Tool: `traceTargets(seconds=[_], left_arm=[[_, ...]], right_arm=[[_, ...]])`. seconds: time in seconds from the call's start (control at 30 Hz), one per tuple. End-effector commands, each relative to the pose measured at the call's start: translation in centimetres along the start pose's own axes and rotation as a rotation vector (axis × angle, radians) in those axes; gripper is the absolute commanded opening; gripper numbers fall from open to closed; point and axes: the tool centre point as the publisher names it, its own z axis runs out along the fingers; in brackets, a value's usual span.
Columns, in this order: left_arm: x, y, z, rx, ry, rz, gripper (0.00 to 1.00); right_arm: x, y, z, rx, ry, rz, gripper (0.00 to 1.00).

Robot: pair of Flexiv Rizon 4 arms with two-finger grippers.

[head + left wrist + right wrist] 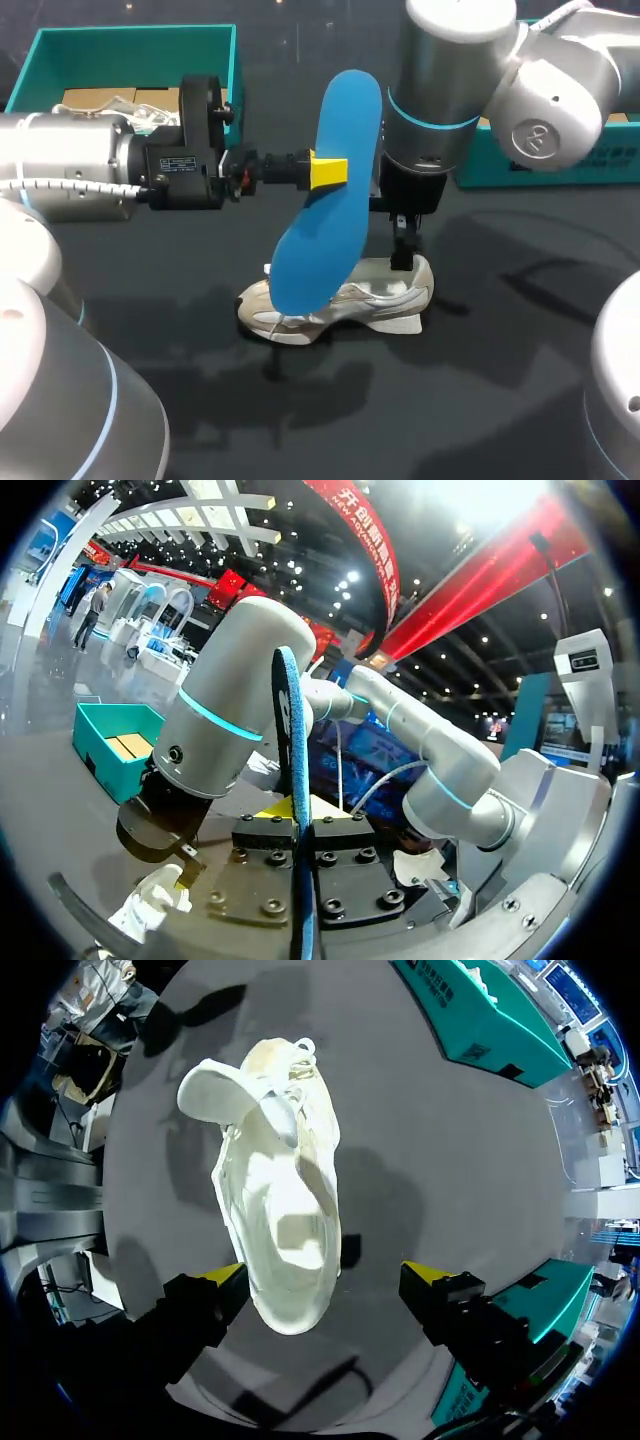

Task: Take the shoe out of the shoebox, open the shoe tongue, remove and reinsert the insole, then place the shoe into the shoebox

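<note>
The white shoe (pixel 345 300) stands on its sole on the dark table (pixel 520 330), outside the box. Its tongue (pixel 215 1088) is folded forward toward the toe, so the opening of the shoe is uncovered.

Above the front half of the shoe hangs the blue insole (pixel 330 190). It is nearly upright and tilted, and its lower end is well above the shoe. The left gripper (pixel 330 170) is above the shoe, on the toe side. Its fingers are pressed on the two faces of the insole, about at the middle of its length. In the left wrist view the insole shows edge-on, clamped between them.

The right gripper (pixel 328 1278) is directly over the heel of the shoe and points down at it. Its fingers are spread wide, one on each side of the heel, and it holds nothing. Whether a finger touches the heel, I cannot tell.

The teal shoebox (pixel 130 38) is well apart from the shoe, beyond it on the left arm's side, with cardboard and white paper inside. A second teal box (pixel 560 160) lies beyond the shoe on the right arm's side.
</note>
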Motion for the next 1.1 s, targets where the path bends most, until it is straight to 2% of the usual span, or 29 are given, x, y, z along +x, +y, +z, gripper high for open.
traceTargets(seconds=[0.03, 0.2, 0.33, 0.8, 1.0, 1.07, 1.1], left_arm=[[0.0, 0.2, 0.1, 0.004, -0.001, 0.000, 0.00], [0.0, 0.2, 0.1, 0.004, -0.001, 0.000, 0.00], [0.0, 0.2, 0.1, 0.004, -0.001, 0.000, 0.00], [0.0, 0.2, 0.1, 0.004, -0.001, 0.000, 0.00], [0.0, 0.2, 0.1, 0.004, -0.001, 0.000, 0.00], [0.0, 0.2, 0.1, 0.004, -0.001, 0.000, 0.00], [0.0, 0.2, 0.1, 0.004, -0.001, 0.000, 0.00]], right_arm=[[-0.4, 0.7, 0.5, 0.017, 0.007, 0.000, 1.00], [-0.4, 0.7, 0.5, 0.017, 0.007, 0.000, 1.00], [-1.1, 2.4, 2.2, 0.043, 0.022, -0.051, 1.00], [-2.0, 3.1, 5.5, 0.039, 0.025, -0.121, 1.00], [-1.9, 3.3, 6.2, 0.031, 0.024, -0.125, 0.89], [-1.7, 3.4, 6.5, 0.022, 0.027, -0.125, 0.83], [-1.7, 3.4, 6.6, 0.017, 0.028, -0.125, 0.76]])
